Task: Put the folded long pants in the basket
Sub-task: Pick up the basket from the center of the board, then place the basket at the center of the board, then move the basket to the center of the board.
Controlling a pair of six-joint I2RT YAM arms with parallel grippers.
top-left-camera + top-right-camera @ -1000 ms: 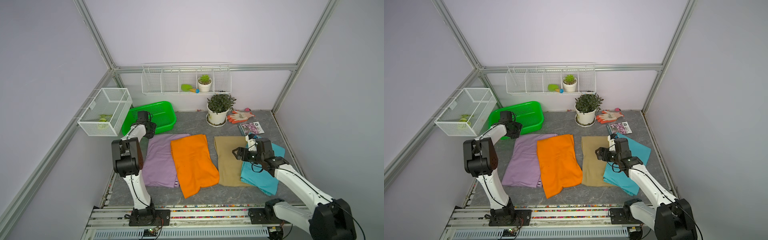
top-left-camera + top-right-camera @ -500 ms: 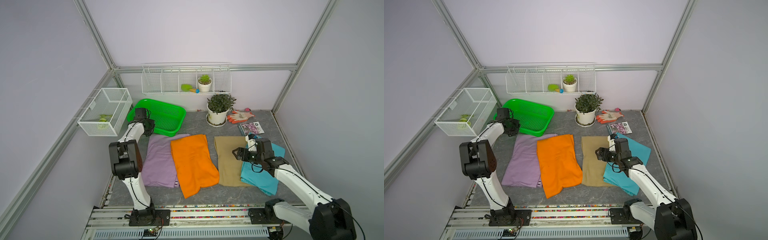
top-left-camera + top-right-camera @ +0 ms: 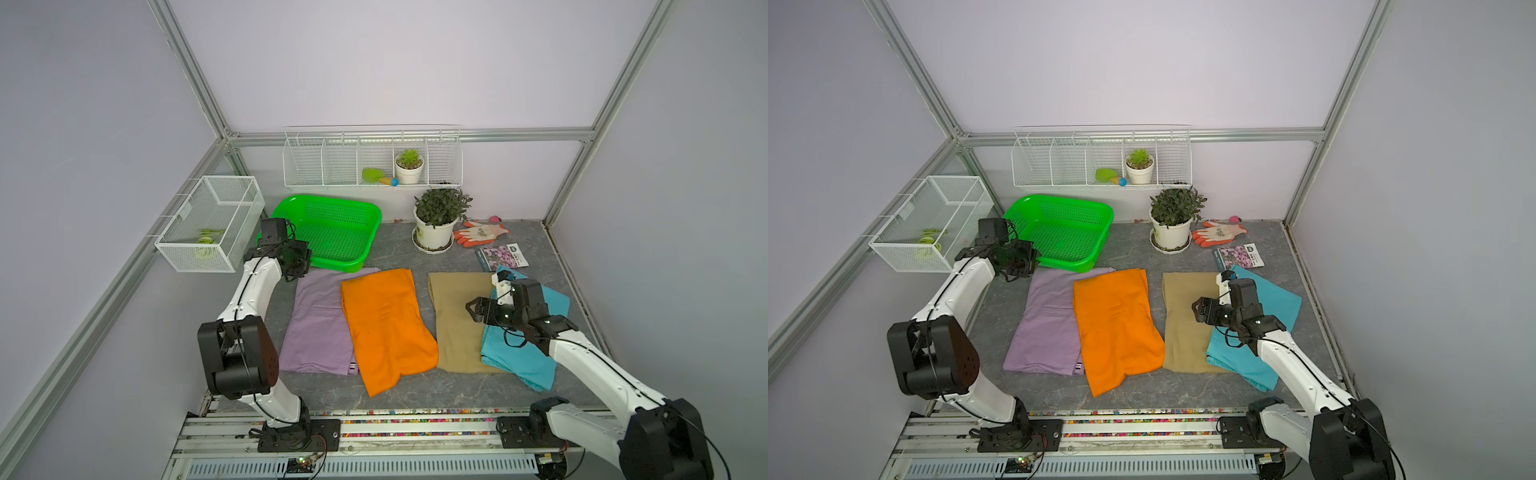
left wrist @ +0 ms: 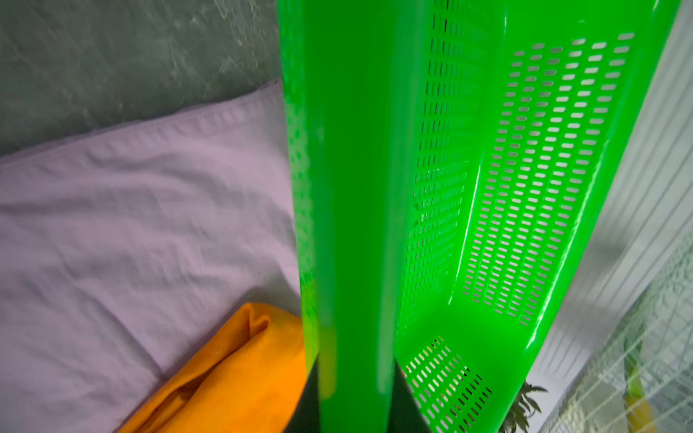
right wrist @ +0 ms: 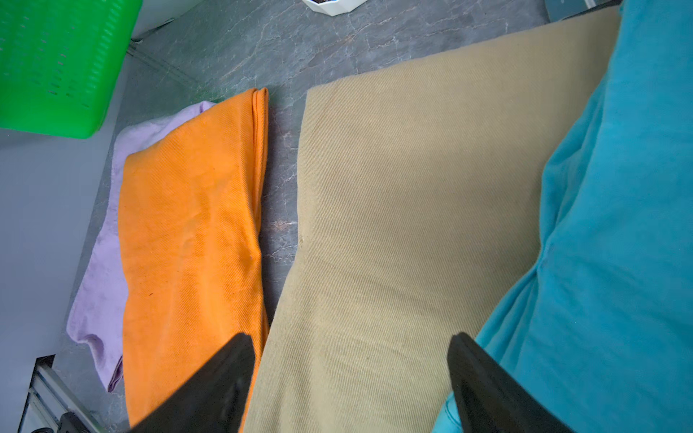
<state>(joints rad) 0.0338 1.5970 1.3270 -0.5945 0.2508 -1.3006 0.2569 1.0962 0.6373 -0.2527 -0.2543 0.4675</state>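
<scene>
Our left pincer [image 3: 302,261] is clamped on the rim of the basket [image 3: 332,212] (in the wrist view we see the rim between its fingers), at the far left corner of the desk [image 3: 399,253], its near side just beside the lilac pants [image 3: 318,328]. All four lie in a row across the desk: orange pants [image 3: 384,324] overlap the lilac, teal pants [image 3: 519,361] overlap the tan pants [image 3: 455,332]. Our right pincer [image 3: 473,309] hangs over the tan, jaws wide apart

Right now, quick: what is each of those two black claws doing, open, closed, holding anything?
Left gripper: shut on the rim of the bright green perforated plastic basket.
Right gripper: open, holding nothing, above the tan folded cloth pants.
</scene>
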